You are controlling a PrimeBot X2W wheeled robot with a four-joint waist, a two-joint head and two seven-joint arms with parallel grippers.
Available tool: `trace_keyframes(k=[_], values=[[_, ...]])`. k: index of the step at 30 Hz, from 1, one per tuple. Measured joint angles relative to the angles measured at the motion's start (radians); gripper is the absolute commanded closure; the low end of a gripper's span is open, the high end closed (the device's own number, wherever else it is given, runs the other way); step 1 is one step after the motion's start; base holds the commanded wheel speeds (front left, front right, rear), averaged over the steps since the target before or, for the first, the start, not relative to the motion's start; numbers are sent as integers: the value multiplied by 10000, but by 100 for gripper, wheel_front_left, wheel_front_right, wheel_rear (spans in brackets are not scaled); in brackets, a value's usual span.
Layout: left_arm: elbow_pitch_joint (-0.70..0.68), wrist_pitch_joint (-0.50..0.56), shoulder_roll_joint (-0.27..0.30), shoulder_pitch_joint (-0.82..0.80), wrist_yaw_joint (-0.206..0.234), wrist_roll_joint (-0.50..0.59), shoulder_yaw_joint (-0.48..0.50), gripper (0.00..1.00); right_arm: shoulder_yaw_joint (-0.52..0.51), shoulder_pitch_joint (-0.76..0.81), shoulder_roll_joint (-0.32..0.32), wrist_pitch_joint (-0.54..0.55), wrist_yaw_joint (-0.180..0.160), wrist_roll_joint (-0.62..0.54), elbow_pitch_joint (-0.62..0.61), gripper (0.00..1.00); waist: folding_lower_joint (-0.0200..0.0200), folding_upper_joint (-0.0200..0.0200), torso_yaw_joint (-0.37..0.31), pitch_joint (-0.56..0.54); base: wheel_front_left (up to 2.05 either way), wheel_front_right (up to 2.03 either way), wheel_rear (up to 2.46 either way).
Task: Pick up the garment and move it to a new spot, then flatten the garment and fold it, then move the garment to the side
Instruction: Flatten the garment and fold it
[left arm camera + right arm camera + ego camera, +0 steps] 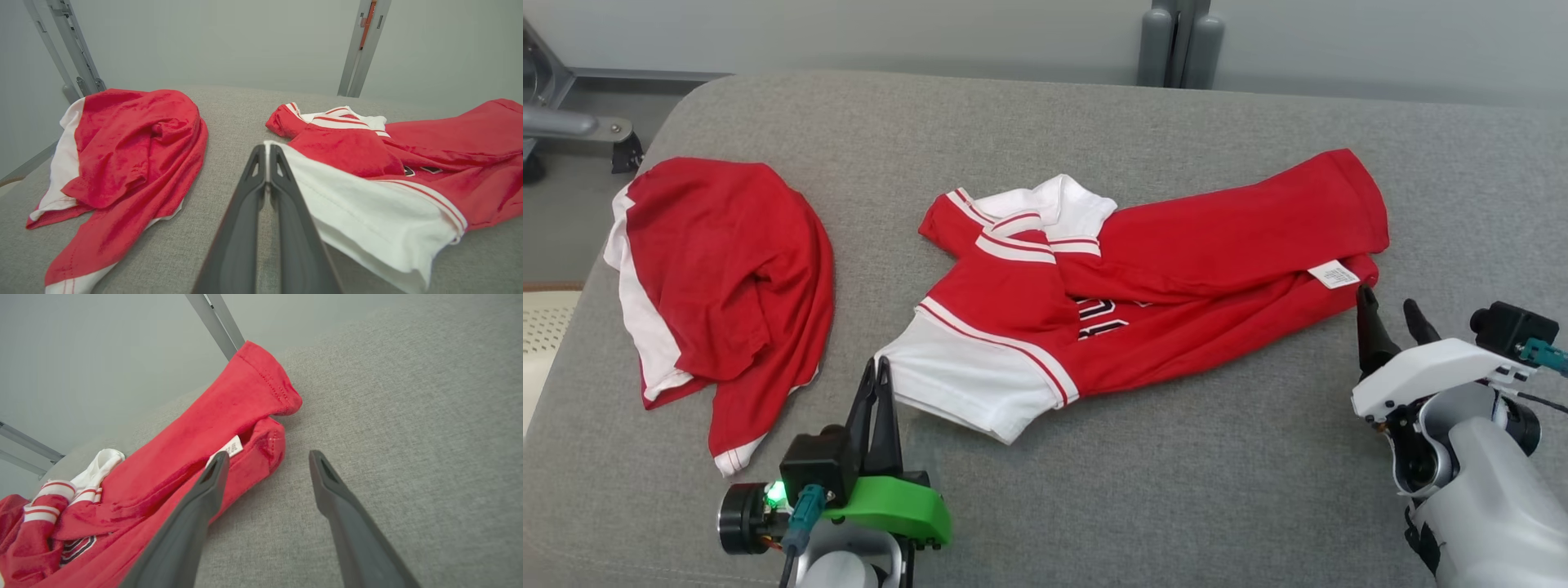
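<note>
The left hand [880, 365] is pressed together on the corner of the white sleeve [968, 384] and looks to be pinching it. The right hand [1390, 309] is spread, just beside the hem [1370, 220]. The shirt [1192, 245] lies mid-counter [1111, 506], its long axis running left to right between the hands, each nearest its own end. A second red garment [719, 261] lies apart, further left.
</note>
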Motion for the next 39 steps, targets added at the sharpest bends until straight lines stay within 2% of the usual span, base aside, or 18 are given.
trace_keyframes(k=[4, 15, 16, 17, 28, 35, 39], values=[[56, 2, 0, -37, 4, -73, -291, 100, 100, -725, -359, -169, 2, -31, 928, 0, 0, 0, 177, 275, 0, 0, 0], [105, 2, 0, -331, 96, -247, -545, 100, 1131, -1480, -803, -339, 2, 424, 1891, 0, 0, 0, 387, 657, 0, 0, 0], [123, 2, 0, -331, 107, -249, -545, 100, 1231, -1484, -811, -349, 2, 506, 1919, 52, 0, 0, 387, 653, 0, 0, 0], [136, 0, 0, -331, 107, -249, -537, 100, 1313, -1484, -838, -389, 2, 577, 1962, 100, 0, 0, 385, 642, 0, 0, 0], [125, 2, -2, -172, 82, -253, 38, 100, 2537, -1002, -1269, -817, 2, 1256, 1438, 100, 0, 0, 84, 41, 0, 0, 0], [-502, 4, -2, -295, -339, -44, 899, 100, 2840, -681, -1887, -953, 4, 1463, -159, 100, 0, 0, -415, -627, 0, 0, 0], [-1277, 4, -6, -892, -723, -428, 1321, 100, 2765, -700, -2259, -955, 4, 1492, -1478, 100, 0, 0, -893, -978, 0, 0, 0]])
